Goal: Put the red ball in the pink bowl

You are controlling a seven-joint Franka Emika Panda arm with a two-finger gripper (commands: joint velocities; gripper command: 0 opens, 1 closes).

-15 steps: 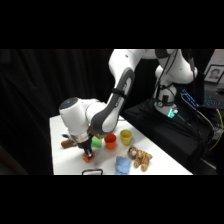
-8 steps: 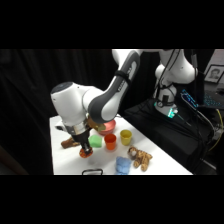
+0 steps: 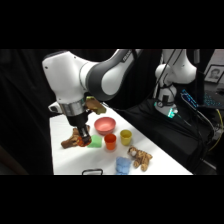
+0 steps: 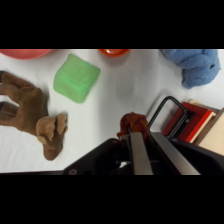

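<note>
In the wrist view the red ball [image 4: 133, 123] sits right at my fingertips, dark red and small, and my gripper [image 4: 142, 136] is shut on it above the table. The pink bowl [image 3: 105, 124] stands behind the cups in the side view, to the right of my gripper [image 3: 83, 136]. Only its rim [image 4: 22, 52] shows at the wrist view's top left. The ball itself shows at the fingertips in the side view.
A brown plush animal [image 3: 71, 141] [image 4: 30, 112] lies below my gripper, beside a green block [image 3: 94, 142] [image 4: 76, 77]. An orange cup [image 3: 110, 141], a yellow cup [image 3: 125, 136], a blue plush [image 4: 197, 65], a striped plush [image 3: 140, 158] and a red box with a black handle [image 4: 186, 120] lie around.
The arm has swung toward the camera and the gripper has risen and shifted slightly left, off the table surface.
</note>
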